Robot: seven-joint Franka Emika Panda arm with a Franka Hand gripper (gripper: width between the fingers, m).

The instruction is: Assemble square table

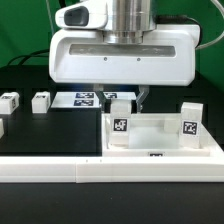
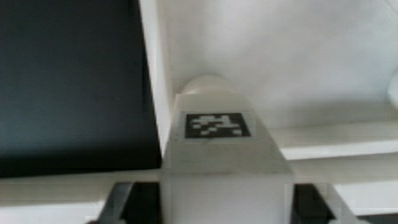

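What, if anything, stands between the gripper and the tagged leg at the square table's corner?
Nothing visible. The gripper is closed on that leg, which stands upright at the square table's corner on the exterior view's left. The second upright leg and the nearest loose leg stand apart from it.

loose legs toward the exterior view's left, square table right

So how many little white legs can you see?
5. Three legs lie on the black board at the exterior view's left. The claw grips a fourth leg on the square table; a fifth leg stands on it at that view's right. Others may be hidden or cut off.
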